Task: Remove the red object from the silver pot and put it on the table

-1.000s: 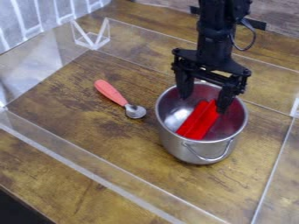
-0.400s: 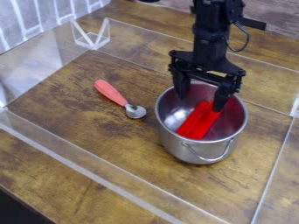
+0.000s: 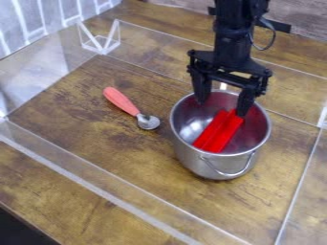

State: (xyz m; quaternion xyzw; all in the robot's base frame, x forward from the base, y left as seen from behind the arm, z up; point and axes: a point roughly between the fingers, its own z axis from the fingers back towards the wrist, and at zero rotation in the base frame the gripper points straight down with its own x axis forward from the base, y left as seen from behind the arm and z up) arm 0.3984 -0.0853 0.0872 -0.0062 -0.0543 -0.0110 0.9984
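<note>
Camera view gives us one gripper (image 3: 230, 94), pointing down with its two fingers spread wide and holding nothing. Directly below it stands one silver pot (image 3: 217, 158) on the table (image 3: 76, 134), and one red object (image 3: 223, 130) lies slanted inside the pot, just under the fingertips. To the left of the hand lies one spoon (image 3: 129, 106). We can read no writing anywhere.

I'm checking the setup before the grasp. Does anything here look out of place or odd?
Only the red object: it lies slanted inside the silver pot, one end propped up toward the rim, an odd thing to find in a pot. The open gripper hangs above it. The spoon lies flat on the table; nothing is spilled.
</note>
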